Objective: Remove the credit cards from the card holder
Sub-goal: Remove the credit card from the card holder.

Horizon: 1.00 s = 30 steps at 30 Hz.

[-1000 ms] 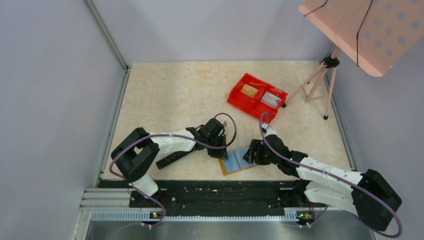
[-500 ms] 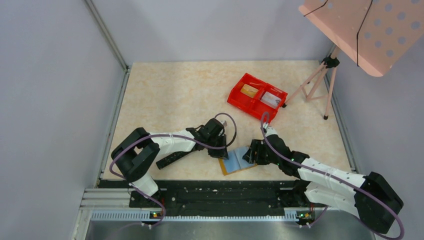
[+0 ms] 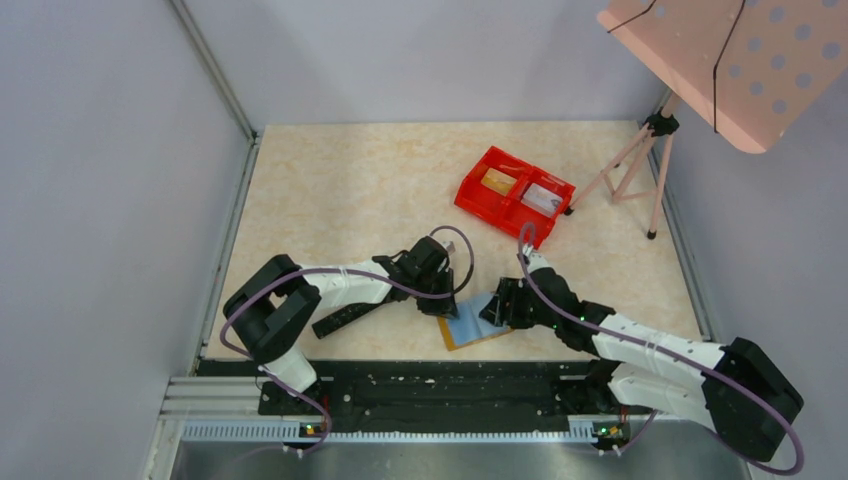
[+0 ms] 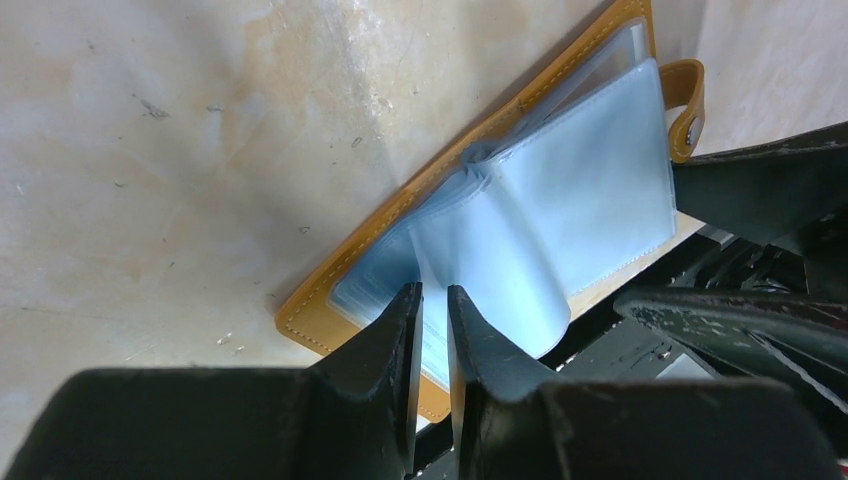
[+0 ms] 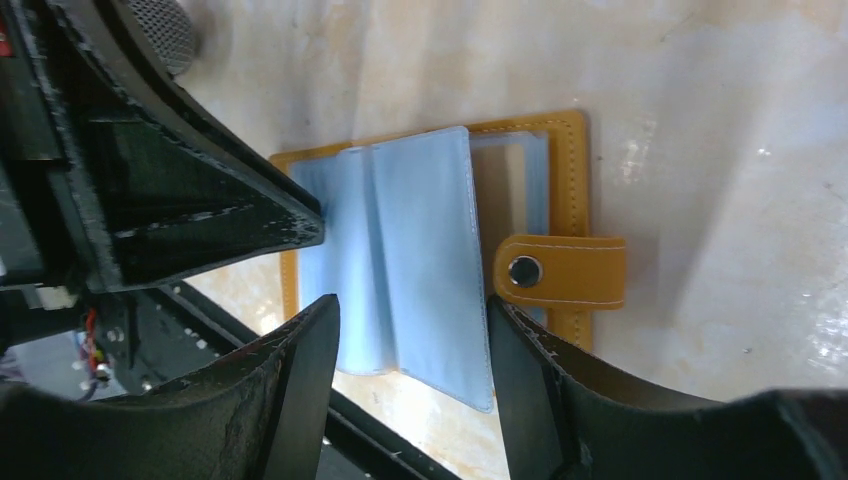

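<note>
- Since a second ago, the right fingers (image 5: 300, 385) have crept slightly toward the upper left of the overhead view, further over the card holder (image 3: 470, 328); the left arm has barely shifted.
- Left fingers (image 4: 385, 350) are drawn almost together, with only a slim slot between them, and they pinch nothing, placed over the holder's pale-blue plastic sleeves near its left outer edge.
- Right fingers stand wide apart and grip nothing; they straddle the free end of a sleeve leaf, one on either side of it.
- In the right wrist view, the tip of a left finger shows at centre left, over the sleeves.
- Spread open and flat on the table (image 3: 350, 190), the card holder lies at the lower centre of the overhead view, between the two arms and near the table's bottom edge.
- Its tan cover frames the sleeves, and its snap tab (image 5: 560, 270) sticks out on the right of the right wrist view.
- I cannot tell whether any card sits in the sleeves.
- Well apart, toward the upper right, a red tray (image 3: 468, 196) holds a yellow-gold credit card (image 3: 497, 181) in its left compartment and a pale credit card (image 3: 541, 197) in its right one.
- Right of the tray stands a tripod (image 3: 640, 165) carrying a pink perforated board (image 3: 720, 60).
</note>
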Motion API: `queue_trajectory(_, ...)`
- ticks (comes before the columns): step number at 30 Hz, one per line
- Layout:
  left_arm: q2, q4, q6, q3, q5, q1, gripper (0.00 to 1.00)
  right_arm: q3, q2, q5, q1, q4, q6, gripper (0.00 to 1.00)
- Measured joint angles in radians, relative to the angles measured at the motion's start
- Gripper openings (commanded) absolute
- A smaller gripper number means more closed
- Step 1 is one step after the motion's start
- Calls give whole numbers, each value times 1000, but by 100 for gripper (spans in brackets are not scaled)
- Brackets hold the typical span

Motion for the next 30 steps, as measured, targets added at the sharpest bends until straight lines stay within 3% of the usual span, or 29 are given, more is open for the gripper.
queue_trajectory(15,2,10,0,-2,7,0,21,-35,-51,-106,1,131,60,53)
queue_trajectory(30,-145,-62,-8,9,16,119,24,-38,129,-102,125,273,97,52)
